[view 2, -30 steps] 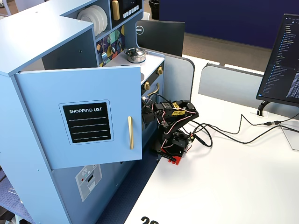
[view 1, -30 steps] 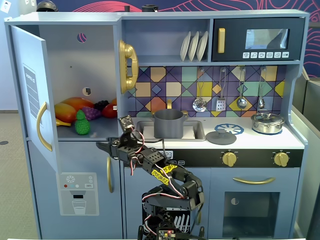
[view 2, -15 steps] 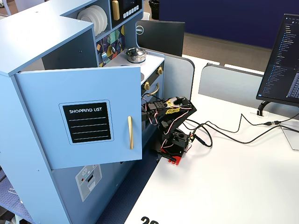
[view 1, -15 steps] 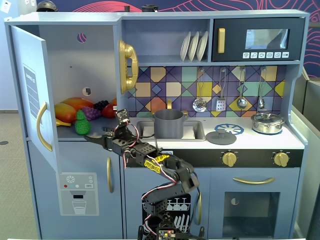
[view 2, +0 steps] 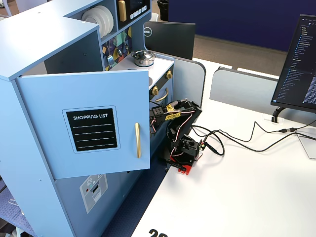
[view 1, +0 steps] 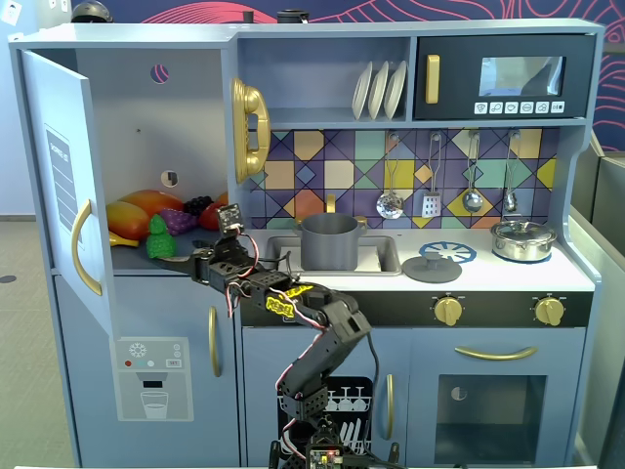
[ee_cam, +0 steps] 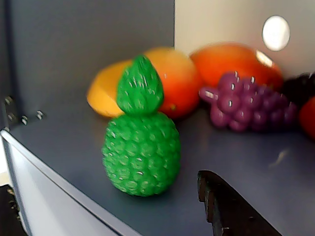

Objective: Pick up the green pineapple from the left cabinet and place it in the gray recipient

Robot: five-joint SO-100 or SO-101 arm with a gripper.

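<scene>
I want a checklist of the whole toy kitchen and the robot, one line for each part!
Surface: blue-gray fridge shelf, door open.
Job's things: bumpy green toy pineapple upright near the shelf's front edge; matte gray pot in the sink.
Clutter: purple grapes, orange-yellow mango behind the pineapple; shiny lidded pot on the stove.
Grippers: black gripper beside the pineapple, not holding it; jaw state unclear.
Cables: black cables across the white table.
Surroundings: computer monitor.
</scene>
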